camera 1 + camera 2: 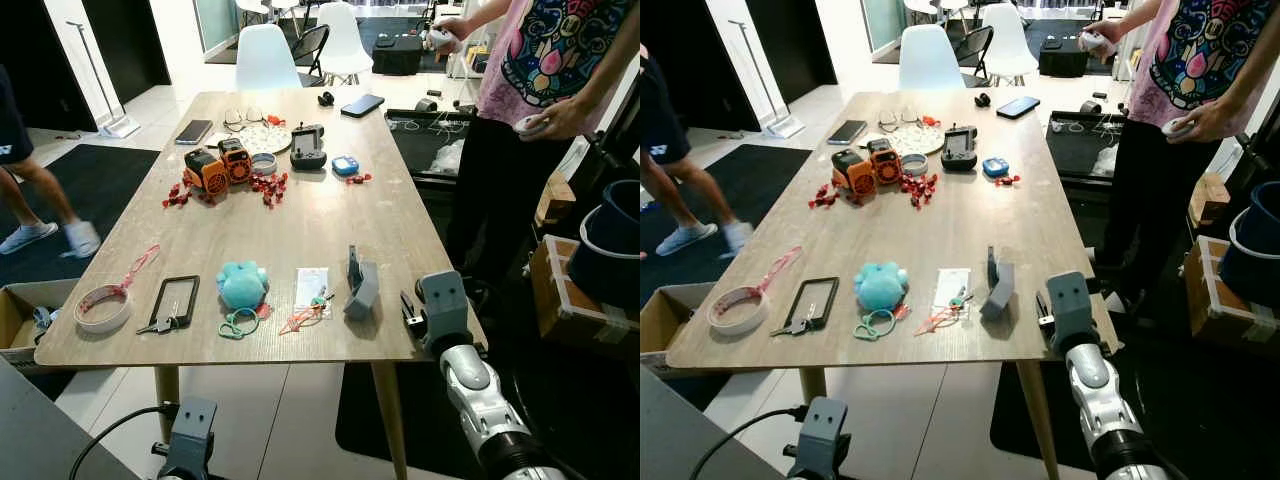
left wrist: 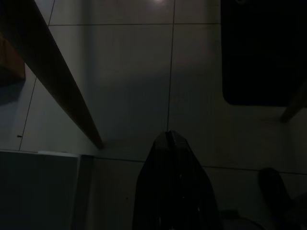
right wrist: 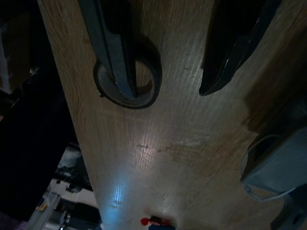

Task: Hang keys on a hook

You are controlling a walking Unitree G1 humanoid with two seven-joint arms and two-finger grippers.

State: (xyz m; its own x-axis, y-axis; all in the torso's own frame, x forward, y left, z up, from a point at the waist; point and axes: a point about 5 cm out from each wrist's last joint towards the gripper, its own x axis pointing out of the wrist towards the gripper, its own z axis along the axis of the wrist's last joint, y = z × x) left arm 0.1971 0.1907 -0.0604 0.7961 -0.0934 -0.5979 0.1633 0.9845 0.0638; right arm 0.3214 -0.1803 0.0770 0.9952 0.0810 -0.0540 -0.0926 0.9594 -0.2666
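The right gripper, fingers spread and empty, hangs over the table's lower-right edge, seemingly poised to reach left past the grey hook stand toward the keys lying lower left, while the left gripper hangs idle below.

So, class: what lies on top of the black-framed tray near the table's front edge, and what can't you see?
A bunch of keys lies on the black-framed tray, hanging over its near rim onto the table. Whatever tray surface lies beneath the keys is hidden.
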